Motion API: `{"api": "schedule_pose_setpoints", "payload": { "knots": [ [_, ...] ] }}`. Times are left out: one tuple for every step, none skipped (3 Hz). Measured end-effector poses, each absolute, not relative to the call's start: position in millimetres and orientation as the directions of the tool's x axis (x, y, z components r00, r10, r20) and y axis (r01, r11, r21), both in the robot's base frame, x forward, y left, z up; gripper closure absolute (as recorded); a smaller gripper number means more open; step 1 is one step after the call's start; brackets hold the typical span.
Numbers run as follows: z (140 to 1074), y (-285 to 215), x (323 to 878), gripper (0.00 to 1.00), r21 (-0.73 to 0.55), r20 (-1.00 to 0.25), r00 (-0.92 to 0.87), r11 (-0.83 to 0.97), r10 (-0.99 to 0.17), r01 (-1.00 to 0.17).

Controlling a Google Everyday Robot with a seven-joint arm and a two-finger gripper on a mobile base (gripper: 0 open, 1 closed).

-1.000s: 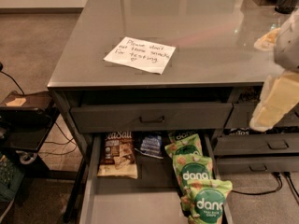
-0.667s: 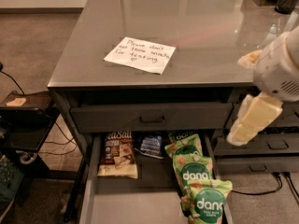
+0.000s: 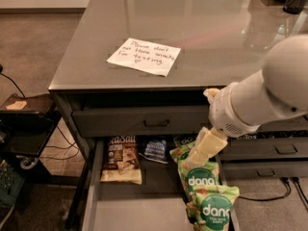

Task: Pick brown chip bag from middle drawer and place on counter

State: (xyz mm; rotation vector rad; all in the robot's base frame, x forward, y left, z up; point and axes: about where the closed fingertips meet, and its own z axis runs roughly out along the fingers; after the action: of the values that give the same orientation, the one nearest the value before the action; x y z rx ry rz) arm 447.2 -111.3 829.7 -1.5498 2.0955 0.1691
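The brown chip bag [image 3: 121, 159] lies flat at the back left of the open middle drawer [image 3: 132, 211], its "Sea Salt" lettering partly under the drawer above. My gripper [image 3: 199, 153] hangs from the white arm [image 3: 260, 97] that reaches in from the right. It is over the back right of the drawer, above the green "dang" bags [image 3: 206, 191] and well right of the brown bag. The counter [image 3: 159, 28] above holds a white handwritten note [image 3: 144, 57].
A small blue packet [image 3: 155, 149] lies between the brown bag and the green bags. A grey drawer with a bar handle [image 3: 144, 121] sits slightly open above the middle drawer. More drawers [image 3: 269, 153] are at the right. A low black stand [image 3: 24, 124] and cables are at the left.
My arm has swung left and down from the right edge, bringing the gripper from beside the counter to over the drawer's back right. The bags have not moved.
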Motion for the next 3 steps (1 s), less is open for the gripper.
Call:
{"api": "schedule_pose_setpoints", "payload": {
  "knots": [
    [831.9,-108.4,459.1,0.0,-0.247,-0.498,-0.197,0.356,-0.845,-0.901],
    [831.7,-108.4,459.2,0.0,-0.248,-0.498,-0.197,0.356,-0.845,-0.901],
    [800.7,-105.4,468.3,0.0,-0.262,-0.495,-0.166,0.329,-0.853,-0.907]
  ]
}}
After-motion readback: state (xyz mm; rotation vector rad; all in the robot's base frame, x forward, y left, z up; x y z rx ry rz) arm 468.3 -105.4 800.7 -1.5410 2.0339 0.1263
